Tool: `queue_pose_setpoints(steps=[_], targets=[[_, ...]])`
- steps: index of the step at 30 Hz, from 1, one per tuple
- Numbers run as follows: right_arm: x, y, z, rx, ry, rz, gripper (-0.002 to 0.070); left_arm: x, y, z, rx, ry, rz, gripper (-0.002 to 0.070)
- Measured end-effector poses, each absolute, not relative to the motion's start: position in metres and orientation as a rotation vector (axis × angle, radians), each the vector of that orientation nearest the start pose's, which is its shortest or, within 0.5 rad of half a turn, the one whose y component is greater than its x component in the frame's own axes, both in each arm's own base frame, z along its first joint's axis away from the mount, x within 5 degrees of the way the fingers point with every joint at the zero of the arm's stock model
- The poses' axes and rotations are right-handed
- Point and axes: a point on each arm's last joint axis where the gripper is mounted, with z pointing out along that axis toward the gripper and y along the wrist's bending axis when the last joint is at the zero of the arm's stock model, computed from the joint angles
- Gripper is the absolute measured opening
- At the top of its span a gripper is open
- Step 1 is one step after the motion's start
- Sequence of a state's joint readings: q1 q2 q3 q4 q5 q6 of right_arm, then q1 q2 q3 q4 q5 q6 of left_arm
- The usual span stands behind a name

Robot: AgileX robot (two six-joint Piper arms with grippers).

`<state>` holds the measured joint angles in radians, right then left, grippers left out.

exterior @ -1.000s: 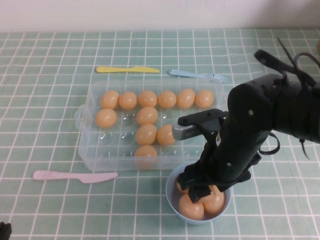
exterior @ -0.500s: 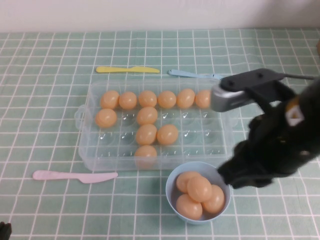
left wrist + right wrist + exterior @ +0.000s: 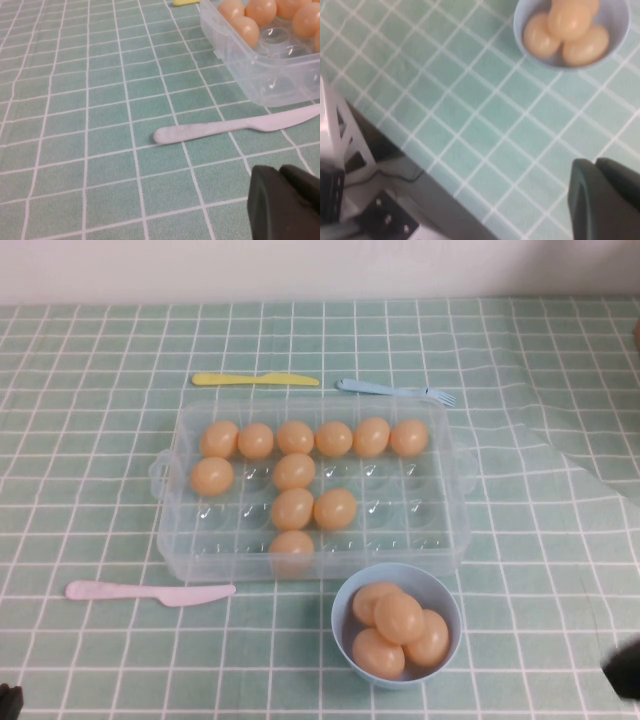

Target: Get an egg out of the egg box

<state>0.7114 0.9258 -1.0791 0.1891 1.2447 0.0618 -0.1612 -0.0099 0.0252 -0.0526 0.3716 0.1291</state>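
Note:
The clear egg box (image 3: 448, 502) stands mid-table with several tan-orange eggs in its cups, one of them the egg (image 3: 335, 508) near the middle. A corner of the box (image 3: 260, 75) shows in the left wrist view. My right gripper (image 3: 596, 165) is shut and empty, high over the table's front right part, near the blue bowl (image 3: 620, 22). Only a dark bit of it (image 3: 625, 672) shows in the high view. My left gripper (image 3: 279, 172) is shut and empty, parked at the front left corner (image 3: 8, 700).
A light-blue bowl (image 3: 342, 625) with several eggs sits in front of the box. A pink plastic knife (image 3: 150, 592) lies at the box's front left. A yellow knife (image 3: 255, 379) and a blue fork (image 3: 395, 390) lie behind the box.
My right arm has lifted out of the blue bowl and drawn back to the front right, almost out of the high view. An egg stays on top in the bowl.

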Motion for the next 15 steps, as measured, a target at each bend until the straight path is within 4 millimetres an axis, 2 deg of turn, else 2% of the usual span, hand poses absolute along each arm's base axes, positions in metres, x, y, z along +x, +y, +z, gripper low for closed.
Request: queue_pose_setpoints(steps=[5, 8, 11, 15], targets=[[0.076, 0.087, 0.354, -0.839, 2.517, 0.523, -0.0015, 0.052, -0.01, 0.172, 0.238, 1.855, -0.074, -0.0003], [0.071, 0.08, 0.337, -0.825, 2.498, 0.512, -0.0015, 0.052, -0.01, 0.172, 0.238, 1.855, -0.074, -0.0003], [0.072, 0.079, 0.317, -0.782, 2.437, 0.524, -0.0015, 0.052, -0.01, 0.172, 0.238, 1.855, -0.074, -0.0003], [0.084, 0.08, 0.287, -0.707, 2.277, 0.498, -0.0016, 0.052, -0.01, 0.172, 0.238, 1.855, -0.074, -0.0003]])
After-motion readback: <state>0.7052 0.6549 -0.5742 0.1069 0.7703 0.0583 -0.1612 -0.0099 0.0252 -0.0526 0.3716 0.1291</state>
